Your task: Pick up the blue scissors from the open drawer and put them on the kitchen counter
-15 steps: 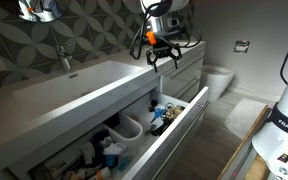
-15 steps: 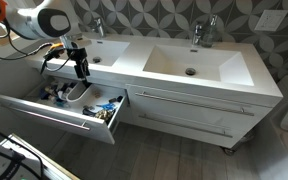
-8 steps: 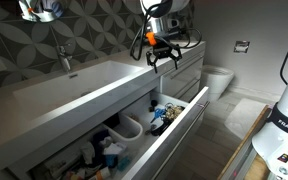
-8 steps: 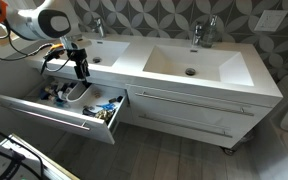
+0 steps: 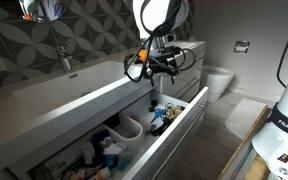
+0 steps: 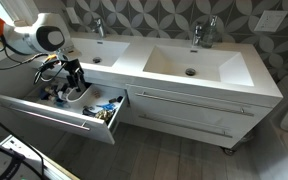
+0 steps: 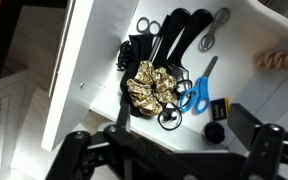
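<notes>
The open drawer (image 6: 52,117) is pulled out below the bathroom counter (image 6: 229,76), seen in both exterior views (image 5: 179,130) (image 5: 79,88). My gripper (image 6: 74,84) (image 5: 150,88) hangs open and empty well above the drawer's contents. In the wrist view the open fingers (image 7: 184,125) frame the drawer's white floor. The blue scissors (image 7: 196,90) lie flat there, next to a gold scrunchie (image 7: 149,85) and a black hair tie. I can pick out the scissors in the exterior views.
Black brushes (image 7: 179,35) and a small metal tool (image 7: 212,28) lie further in the drawer. A white bowl (image 6: 80,96) and a blue-and-white bundle (image 5: 109,150) also sit in the drawer. Sink basins and faucets (image 6: 199,35) are on the counter.
My gripper has come down from counter height, moved along the counter front, and now hangs high over the open drawer. The drawer contents have not moved.
</notes>
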